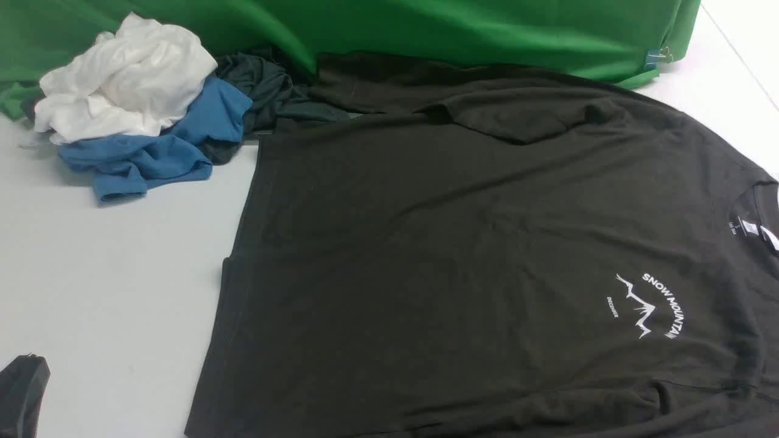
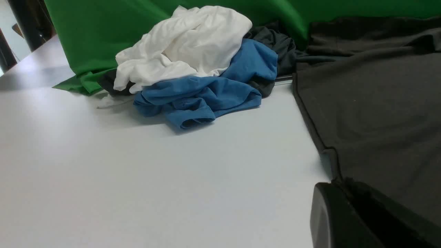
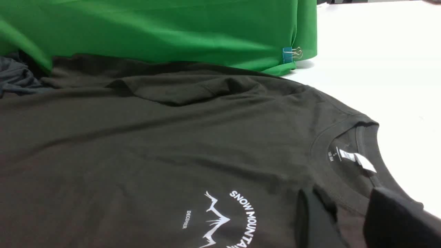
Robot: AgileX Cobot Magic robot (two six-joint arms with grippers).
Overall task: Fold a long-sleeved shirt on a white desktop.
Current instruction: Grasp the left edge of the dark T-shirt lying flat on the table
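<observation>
The long-sleeved shirt (image 1: 462,255) lies spread flat on the white desktop (image 1: 122,274), collar and white neck label (image 1: 754,228) to the right, white peak logo (image 1: 648,304) facing up. One sleeve (image 1: 517,115) is folded across the back. My left gripper (image 2: 339,187) is shut with nothing in it, and it shows low at the front left (image 1: 24,371), apart from the shirt's hem (image 2: 311,117). In the right wrist view my right gripper (image 3: 348,224) is open well above the shirt (image 3: 172,144) beside the collar (image 3: 344,137), with flat fabric showing between its fingers (image 3: 311,220).
A heap of white (image 1: 128,79), blue (image 1: 158,146) and dark teal (image 1: 268,85) clothes sits at the back left. Green cloth (image 1: 426,30) hangs along the back, held by a blue binder clip (image 1: 654,58). A strip of steel hatch frame (image 2: 283,80) shows by the heap.
</observation>
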